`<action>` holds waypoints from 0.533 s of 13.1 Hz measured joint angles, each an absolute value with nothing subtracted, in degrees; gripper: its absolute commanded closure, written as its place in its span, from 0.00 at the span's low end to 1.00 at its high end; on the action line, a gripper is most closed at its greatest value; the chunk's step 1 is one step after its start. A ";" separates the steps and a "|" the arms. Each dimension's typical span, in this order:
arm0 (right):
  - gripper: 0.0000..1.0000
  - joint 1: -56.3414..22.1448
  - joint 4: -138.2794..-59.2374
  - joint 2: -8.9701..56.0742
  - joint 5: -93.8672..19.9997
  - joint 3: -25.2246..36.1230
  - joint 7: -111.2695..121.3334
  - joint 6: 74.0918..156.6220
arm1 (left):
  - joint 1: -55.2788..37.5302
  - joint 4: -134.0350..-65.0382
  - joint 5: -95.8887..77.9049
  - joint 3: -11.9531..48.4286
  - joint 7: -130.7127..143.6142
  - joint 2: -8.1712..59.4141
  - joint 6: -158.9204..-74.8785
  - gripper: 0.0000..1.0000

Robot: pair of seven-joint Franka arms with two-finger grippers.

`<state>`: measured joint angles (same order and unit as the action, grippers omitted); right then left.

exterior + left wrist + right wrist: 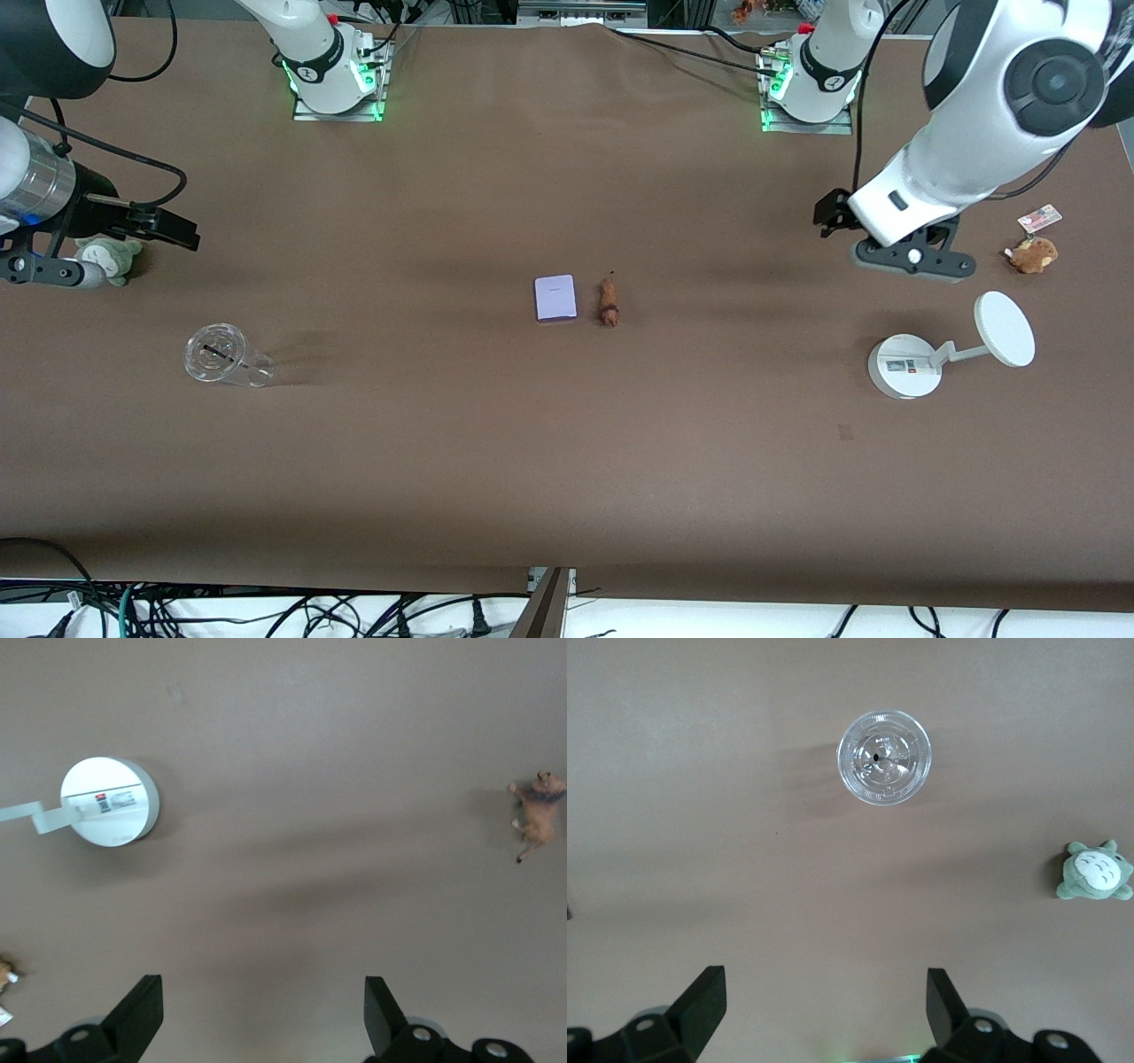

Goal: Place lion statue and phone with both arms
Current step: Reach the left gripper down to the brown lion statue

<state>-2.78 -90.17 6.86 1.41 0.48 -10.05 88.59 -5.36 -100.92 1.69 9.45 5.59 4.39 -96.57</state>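
Both grippers hang in the air with their fingers spread wide and nothing between them. The left gripper (261, 1014) is up over bare table at the left arm's end, its two dark fingers (142, 1010) well apart, touching nothing; in the front view it (912, 252) sits above the cloth near the white stand (904, 368). The right gripper (824, 1014) is just as wide, over bare table at the right arm's end, also holding nothing; from the front only part of it (40, 266) shows at the edge of the view.

The phone (555, 298) lies flat in the middle of the table (567, 461), well apart from both grippers. The lion statue (609, 302) lies on its side just beside the phone, toward the left arm's end, with a narrow strip of cloth between them. The left wrist view also catches the lion (539, 811) well off from the fingers.

The one container here is a clear plastic cup (221, 354), toward the right arm's end and a little nearer the front camera than the phone. Seen from above in the right wrist view, the cup (883, 757) has only a small dark speck at its bottom; what that is I cannot tell.

A grey-green plush (111, 257) sits beside the right gripper's spot, and a tan plush (1032, 254) with a small card (1039, 217) lies past the white stand at the left arm's end.
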 measured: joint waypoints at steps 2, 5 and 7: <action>0.00 -3.07 -90.16 6.92 1.41 0.48 -10.05 88.60 | -5.37 -100.96 0.84 10.60 8.73 7.49 -100.68 0.00; 0.00 -3.34 -90.16 7.07 1.41 0.45 -10.05 88.60 | -5.54 -100.99 0.63 15.64 19.35 13.27 -108.43 0.00; 0.00 -3.35 -90.16 7.35 1.41 0.45 -10.05 88.61 | -5.89 -101.05 0.63 19.36 26.30 17.17 -113.65 0.00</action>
